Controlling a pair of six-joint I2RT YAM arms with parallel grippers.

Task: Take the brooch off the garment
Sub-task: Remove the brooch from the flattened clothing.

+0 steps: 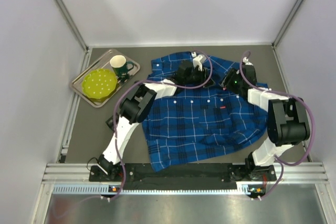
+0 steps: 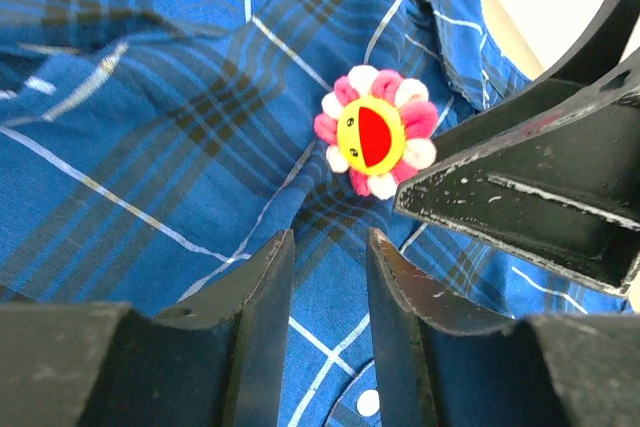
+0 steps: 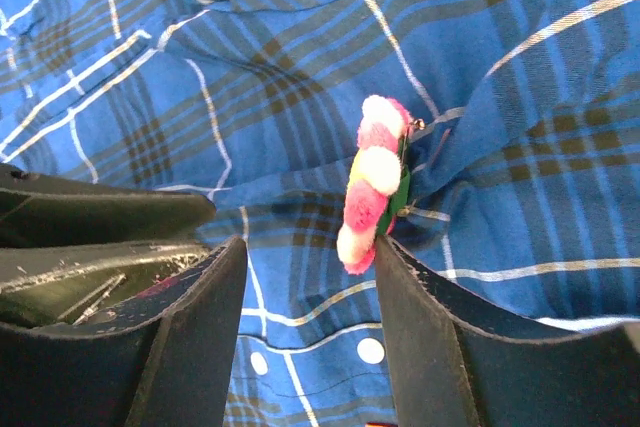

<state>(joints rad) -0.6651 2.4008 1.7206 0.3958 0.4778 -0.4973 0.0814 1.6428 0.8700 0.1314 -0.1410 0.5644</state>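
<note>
**Q:** Nearest first, how do the fingers stand?

**R:** Left gripper (image 2: pixel 330 242) is narrowly parted over cloth, gripping nothing visible. Right gripper (image 3: pixel 310 247) is wide and brackets the brooch (image 2: pixel 375 134) without clamping it.

**Q:** Counts?

**R:** One brooch, one garment (image 1: pixel 199 124), one tray (image 1: pixel 79 88), one mug (image 1: pixel 119 66).

**Q:** Where is the brooch, and which way does it face?

**R:** It is pinned near the collar, toward the desk's (image 1: pixel 89 129) far edge, facing the left gripper. Fuzzy pink and white pompom petals ring a smooth yellow face. The plaid cloth is soft and rumpled.
</note>
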